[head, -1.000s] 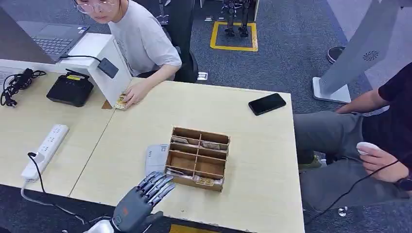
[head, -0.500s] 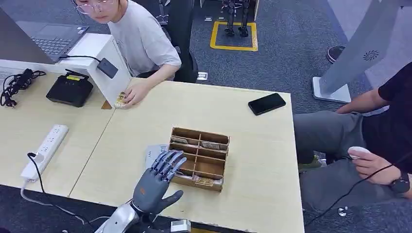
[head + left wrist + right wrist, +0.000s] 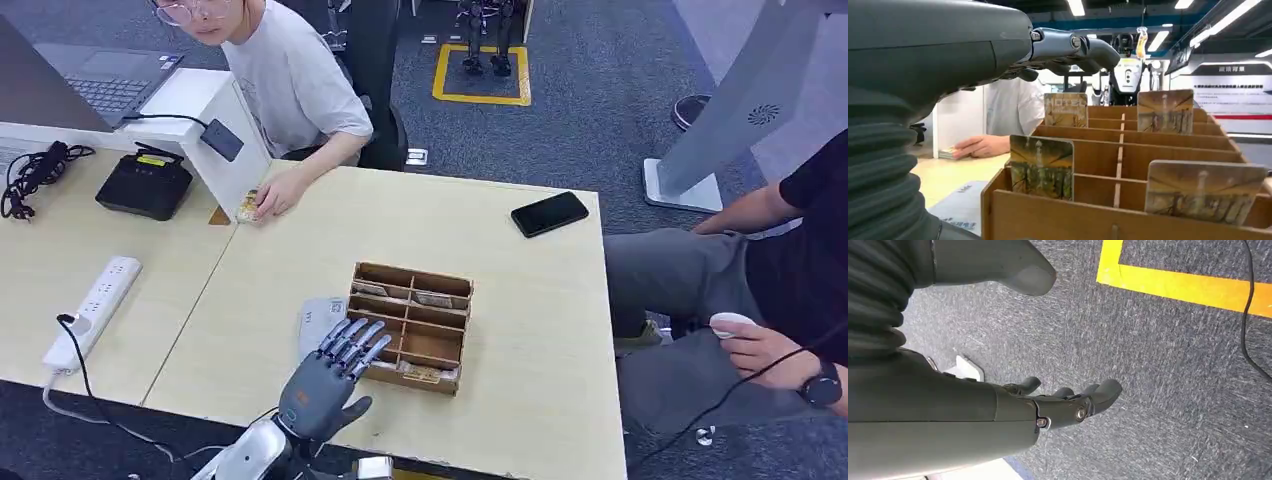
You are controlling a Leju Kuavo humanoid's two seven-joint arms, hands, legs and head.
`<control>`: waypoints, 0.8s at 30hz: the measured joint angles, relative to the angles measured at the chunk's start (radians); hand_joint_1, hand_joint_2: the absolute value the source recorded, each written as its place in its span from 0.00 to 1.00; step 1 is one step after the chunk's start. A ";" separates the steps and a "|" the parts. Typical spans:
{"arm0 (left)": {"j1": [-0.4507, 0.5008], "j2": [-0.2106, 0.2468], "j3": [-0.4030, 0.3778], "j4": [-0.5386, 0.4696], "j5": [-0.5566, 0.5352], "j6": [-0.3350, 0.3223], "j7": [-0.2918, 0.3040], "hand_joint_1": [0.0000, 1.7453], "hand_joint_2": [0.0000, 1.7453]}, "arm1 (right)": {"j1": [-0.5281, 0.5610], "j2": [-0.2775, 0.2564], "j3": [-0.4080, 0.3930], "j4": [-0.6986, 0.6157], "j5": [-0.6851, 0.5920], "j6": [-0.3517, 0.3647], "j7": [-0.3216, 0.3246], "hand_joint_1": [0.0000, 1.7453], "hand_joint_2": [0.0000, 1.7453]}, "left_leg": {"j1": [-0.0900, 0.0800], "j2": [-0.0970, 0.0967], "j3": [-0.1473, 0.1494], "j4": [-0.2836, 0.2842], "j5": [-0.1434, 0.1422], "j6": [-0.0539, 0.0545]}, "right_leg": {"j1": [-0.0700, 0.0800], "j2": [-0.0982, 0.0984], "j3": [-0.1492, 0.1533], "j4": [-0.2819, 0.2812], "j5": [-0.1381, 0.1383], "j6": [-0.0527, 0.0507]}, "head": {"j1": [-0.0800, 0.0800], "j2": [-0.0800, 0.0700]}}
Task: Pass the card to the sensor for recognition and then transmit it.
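- The tabletop [image 3: 480, 250] is bright and evenly lit, with only soft, small shadows.
- Long ceiling lights [image 3: 1075, 6] glow white in the left wrist view.
- There, the close grey hand [image 3: 938, 55] looks blurry.
- The floor [image 3: 1158, 365] looks sharp and grainy.

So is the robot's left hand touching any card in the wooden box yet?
Apart. The left wrist view shows the left hand hovering above the wooden box, with clear space between its fingers and the upright cards.
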 joint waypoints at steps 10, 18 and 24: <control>0.000 0.004 0.034 0.016 -0.089 0.000 0.036 0.00 1.00 | 0.000 0.000 0.005 0.000 -0.001 0.002 0.011 0.00 1.00 | 0.000 0.000 0.000 0.000 0.000 0.000 | 0.000 0.000 0.000 0.000 0.000 0.000 | 0.000 0.000; 0.000 -0.013 0.073 0.016 -0.079 0.000 0.028 0.00 1.00 | 0.000 0.000 0.009 0.000 -0.010 -0.001 0.007 0.00 1.00 | 0.000 0.000 0.000 0.000 0.000 0.000 | 0.000 0.000 0.000 0.000 0.000 0.000 | 0.000 0.000; 0.000 -0.021 0.090 0.018 -0.082 0.000 0.036 0.00 1.00 | 0.000 0.000 0.013 0.000 -0.011 -0.002 0.000 0.00 1.00 | 0.000 0.000 0.000 0.000 0.000 0.000 | 0.000 0.000 0.000 0.000 0.000 0.000 | 0.000 0.000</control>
